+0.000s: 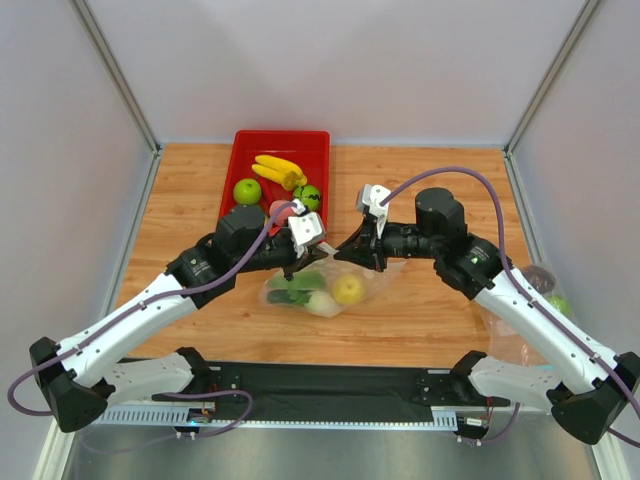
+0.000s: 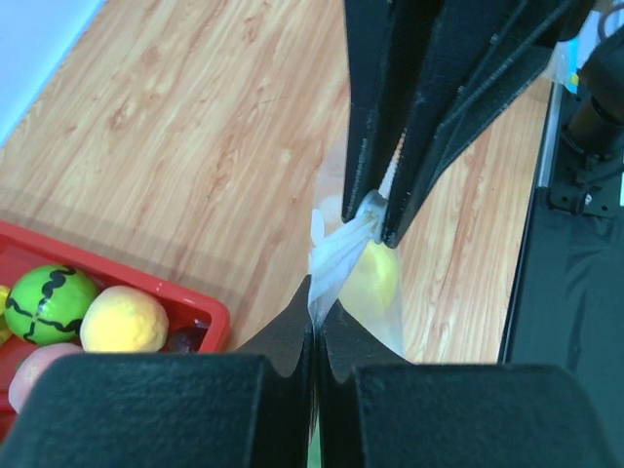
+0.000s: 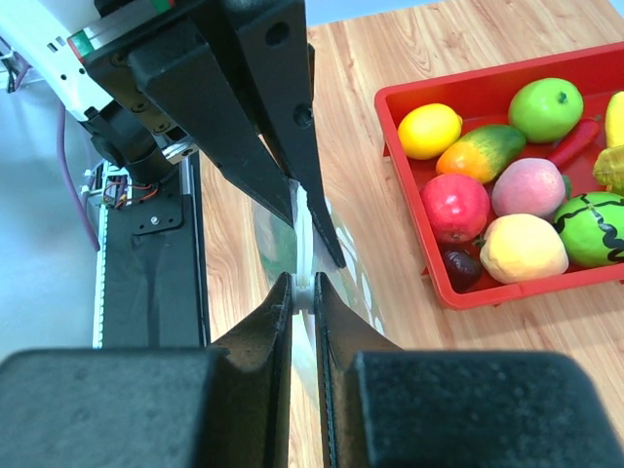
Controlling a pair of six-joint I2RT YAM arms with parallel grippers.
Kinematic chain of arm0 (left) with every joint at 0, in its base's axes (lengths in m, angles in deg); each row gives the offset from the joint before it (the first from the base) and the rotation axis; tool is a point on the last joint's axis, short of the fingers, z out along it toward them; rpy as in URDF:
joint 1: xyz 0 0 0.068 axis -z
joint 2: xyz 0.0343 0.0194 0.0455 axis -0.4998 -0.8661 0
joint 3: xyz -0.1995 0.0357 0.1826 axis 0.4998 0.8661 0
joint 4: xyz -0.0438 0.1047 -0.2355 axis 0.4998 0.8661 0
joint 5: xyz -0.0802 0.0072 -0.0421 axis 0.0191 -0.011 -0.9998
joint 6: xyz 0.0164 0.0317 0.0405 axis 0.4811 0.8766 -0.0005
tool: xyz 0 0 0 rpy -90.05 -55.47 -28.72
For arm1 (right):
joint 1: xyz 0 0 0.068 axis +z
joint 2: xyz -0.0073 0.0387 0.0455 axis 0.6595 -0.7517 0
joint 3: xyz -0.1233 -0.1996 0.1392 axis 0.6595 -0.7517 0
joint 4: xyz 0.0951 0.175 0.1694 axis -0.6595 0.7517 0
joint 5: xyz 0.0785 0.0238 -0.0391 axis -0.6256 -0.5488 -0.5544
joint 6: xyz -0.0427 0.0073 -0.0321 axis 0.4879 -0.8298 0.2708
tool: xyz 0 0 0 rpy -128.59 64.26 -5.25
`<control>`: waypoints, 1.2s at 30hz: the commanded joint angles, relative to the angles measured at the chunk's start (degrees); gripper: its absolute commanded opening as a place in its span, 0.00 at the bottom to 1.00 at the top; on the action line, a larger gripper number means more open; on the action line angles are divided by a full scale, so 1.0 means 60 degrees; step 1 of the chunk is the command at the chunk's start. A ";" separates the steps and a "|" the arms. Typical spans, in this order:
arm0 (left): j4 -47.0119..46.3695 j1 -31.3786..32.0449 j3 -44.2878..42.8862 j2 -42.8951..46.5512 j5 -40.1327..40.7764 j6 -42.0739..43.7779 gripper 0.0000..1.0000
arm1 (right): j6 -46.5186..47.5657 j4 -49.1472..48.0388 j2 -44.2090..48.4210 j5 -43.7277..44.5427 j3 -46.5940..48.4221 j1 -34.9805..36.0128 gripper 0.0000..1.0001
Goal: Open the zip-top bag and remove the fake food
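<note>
Clear dotted zip-top bag [image 1: 376, 284] holding fake food [image 1: 347, 289]; left pincer [image 2: 314, 297], right pincer [image 3: 302, 289] both pinching its rim.

Clear zip-top bag [image 1: 378, 283], top edge lifted, holds green, white and yellow fake food [image 1: 347, 289].

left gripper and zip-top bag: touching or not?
Touching. Left wrist view: the left gripper is shut on the zip-top bag, with clear film pinched between its fingertips.
</note>
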 commanded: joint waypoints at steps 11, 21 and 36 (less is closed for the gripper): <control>-0.1337 -0.0550 0.0838 0.0893 0.1266 -0.0896 0.00 | -0.0104 0.0084 0.0192 0.0860 -0.0406 0.0029 0.00; -0.1219 -0.0740 0.1087 0.1230 0.1030 -0.1130 0.00 | 0.0101 -0.0063 0.0032 0.1711 -0.0538 -0.0044 0.00; -0.1146 -0.1252 0.1630 0.1962 0.3255 -0.1789 0.00 | 0.0101 -0.0004 0.0148 0.2165 -0.0714 -0.0366 0.00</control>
